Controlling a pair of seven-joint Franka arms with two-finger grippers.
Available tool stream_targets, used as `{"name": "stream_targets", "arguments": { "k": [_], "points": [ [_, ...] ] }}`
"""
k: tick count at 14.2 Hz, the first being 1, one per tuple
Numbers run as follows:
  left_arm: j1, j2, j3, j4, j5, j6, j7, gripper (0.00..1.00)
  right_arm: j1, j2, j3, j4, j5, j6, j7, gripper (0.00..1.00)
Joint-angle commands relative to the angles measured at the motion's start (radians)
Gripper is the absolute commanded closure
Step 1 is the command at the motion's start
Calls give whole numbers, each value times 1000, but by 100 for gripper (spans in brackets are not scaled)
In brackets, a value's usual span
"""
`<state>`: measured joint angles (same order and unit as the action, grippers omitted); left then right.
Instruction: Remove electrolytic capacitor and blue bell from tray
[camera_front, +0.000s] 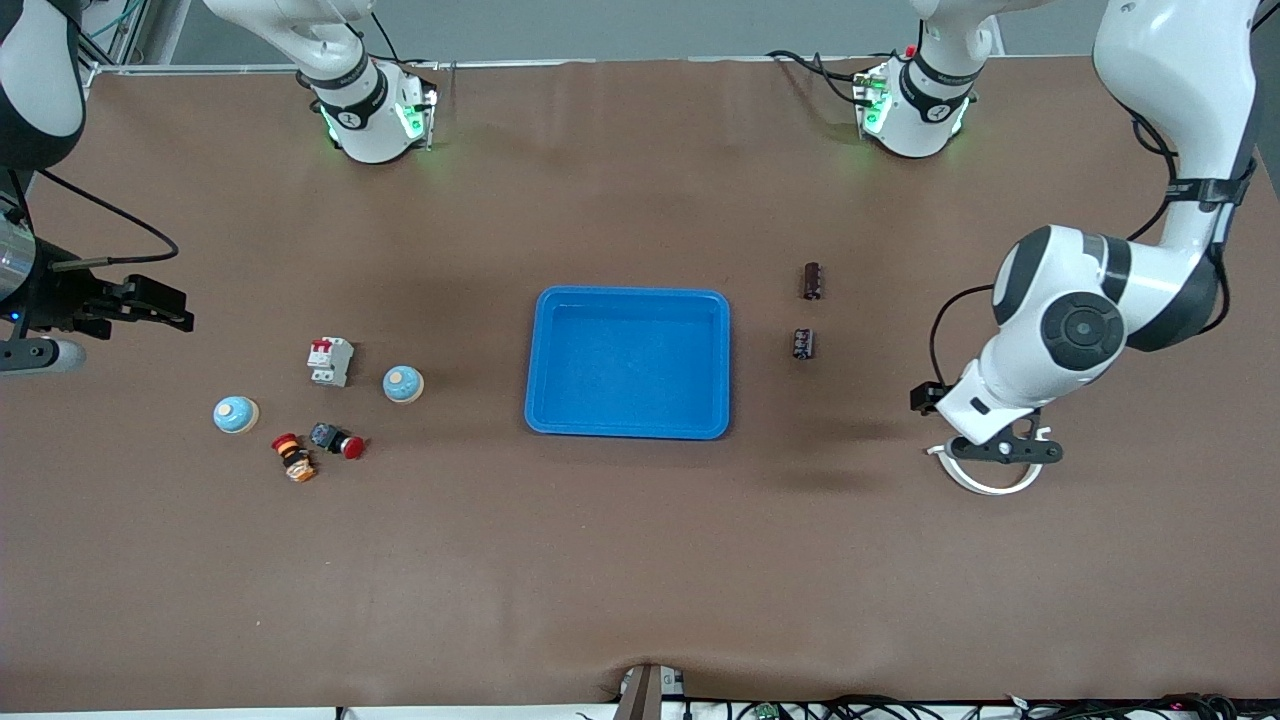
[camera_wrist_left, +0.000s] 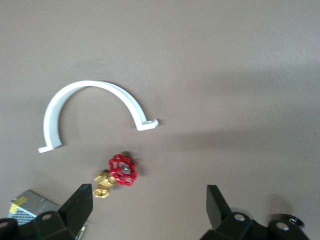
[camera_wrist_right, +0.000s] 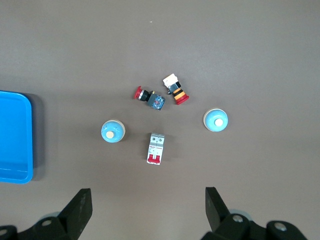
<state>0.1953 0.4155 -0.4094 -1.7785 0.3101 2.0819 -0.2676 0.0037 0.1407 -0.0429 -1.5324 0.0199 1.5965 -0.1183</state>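
Two dark capacitors lie toward the left arm's end of the blue tray (camera_front: 541, 350): one (camera_front: 812, 281) farther from the front camera, one (camera_front: 803, 344) nearer. Two light-blue bells (camera_front: 403, 384) (camera_front: 236, 414) sit toward the right arm's end; both show in the right wrist view (camera_wrist_right: 113, 131) (camera_wrist_right: 216, 120). My right gripper (camera_front: 170, 308) (camera_wrist_right: 148, 200) is open and empty, up over the table edge at the right arm's end. My left gripper (camera_front: 1003, 451) (camera_wrist_left: 150, 195) is open and empty over a white half-ring clamp (camera_front: 985, 482) (camera_wrist_left: 90, 107), apart from the capacitors.
A white circuit breaker (camera_front: 330, 361) (camera_wrist_right: 156, 148) and two push buttons (camera_front: 338, 440) (camera_front: 294, 457) lie by the bells. A red-handled brass valve (camera_wrist_left: 122, 170) and a grey box (camera_wrist_left: 27, 206) lie under the left gripper. The tray's rim shows in the right wrist view (camera_wrist_right: 29, 135).
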Motion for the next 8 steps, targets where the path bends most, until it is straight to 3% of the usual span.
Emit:
{"name": "stream_targets", "arguments": {
  "k": [1, 6, 7, 8],
  "points": [
    [32, -14, -12, 28, -22, -31, 44, 0, -4, 2, 5, 12, 5, -4, 12, 0],
    [70, -38, -8, 71, -121, -34, 62, 0, -4, 2, 5, 14, 3, -4, 12, 0],
    [41, -52, 12, 86, -150, -49, 65, 0, -5, 2, 5, 14, 3, -4, 12, 0],
    [-14, -69, 90, 108, -175, -74, 82, 0, -5, 2, 5, 14, 3, -4, 12, 0]
  ]
}}
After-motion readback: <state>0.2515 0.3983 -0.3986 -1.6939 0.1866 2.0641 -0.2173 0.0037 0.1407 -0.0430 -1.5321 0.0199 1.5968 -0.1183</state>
